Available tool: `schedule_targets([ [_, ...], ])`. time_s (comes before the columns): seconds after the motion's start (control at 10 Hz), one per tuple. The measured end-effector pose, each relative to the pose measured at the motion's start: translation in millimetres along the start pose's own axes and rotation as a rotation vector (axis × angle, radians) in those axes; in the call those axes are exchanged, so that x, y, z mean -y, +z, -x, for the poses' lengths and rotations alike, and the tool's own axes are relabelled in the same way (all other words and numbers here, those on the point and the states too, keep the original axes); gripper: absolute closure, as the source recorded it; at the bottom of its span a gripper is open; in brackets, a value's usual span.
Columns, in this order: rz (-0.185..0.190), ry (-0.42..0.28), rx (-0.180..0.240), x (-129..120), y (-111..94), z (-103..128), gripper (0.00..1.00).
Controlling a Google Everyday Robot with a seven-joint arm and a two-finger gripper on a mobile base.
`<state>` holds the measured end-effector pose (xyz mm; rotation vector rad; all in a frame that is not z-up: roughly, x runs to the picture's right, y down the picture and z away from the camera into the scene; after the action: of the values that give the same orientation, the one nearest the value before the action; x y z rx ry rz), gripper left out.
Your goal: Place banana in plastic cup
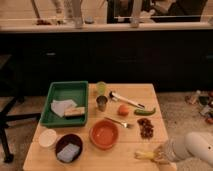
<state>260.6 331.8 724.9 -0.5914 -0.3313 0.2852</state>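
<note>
Claw [160, 155] prob. gripping banana [143, 155], table [150, 92] front-right

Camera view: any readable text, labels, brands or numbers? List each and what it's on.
None readable.
No print shows on the green tray, plastic cup, metal cup or table.
Items on the back counter: too blurred to tell.
The gripper, bottom right, is shut on the banana; no marking shows on either.
</note>
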Motion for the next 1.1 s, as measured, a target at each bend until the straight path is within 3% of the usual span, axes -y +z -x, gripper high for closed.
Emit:
schedule_targets([
  [0.2, -0.013, -0.05, 0.028, 4.8, -13.6, 39.3, 1.0],
  [0.4, -0.022, -0.075, 0.045, 11.8, -18.8, 59.3, 1.0],
  [0.7, -0.037, -0.117, 0.054, 34.8, -7.3, 101.2, 1.0],
  [1.1, -0.066, -0.172, 0.036, 74.6, 14.9, 170.6, 1.0],
])
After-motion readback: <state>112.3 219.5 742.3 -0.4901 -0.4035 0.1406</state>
